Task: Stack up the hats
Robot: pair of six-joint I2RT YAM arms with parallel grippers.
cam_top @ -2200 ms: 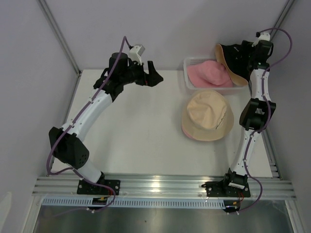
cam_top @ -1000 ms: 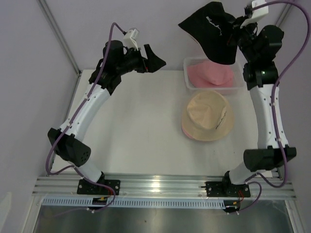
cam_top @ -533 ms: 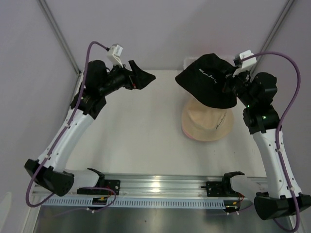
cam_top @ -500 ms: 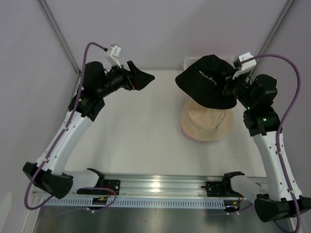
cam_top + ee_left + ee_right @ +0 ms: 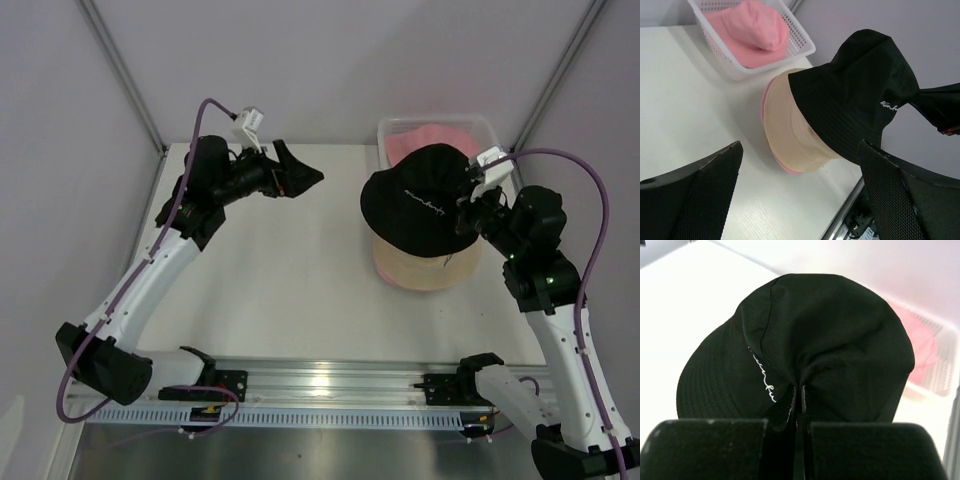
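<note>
My right gripper [image 5: 468,192] is shut on a pinch of the black hat's [image 5: 415,205] crown; the wrist view shows the fabric bunched between its jaws [image 5: 800,392]. The black hat, with white lettering, hangs tilted over the beige hat [image 5: 425,272] and covers its top. Under the beige hat [image 5: 790,135] lies a pink hat, only its rim [image 5: 785,167] showing. Another pink hat [image 5: 425,140] lies in the white bin [image 5: 385,135]. My left gripper [image 5: 300,172] hovers open above the table's far left part, holding nothing, well apart from the hats.
The perforated white bin [image 5: 740,70] stands at the table's far right edge, just behind the stacked hats. A metal rail [image 5: 320,385] runs along the near edge. Grey walls close in behind and at both sides.
My right arm has carried the black hat up from the bin and toward the near side, over the beige hat. The left arm shifted slightly, still open.
</note>
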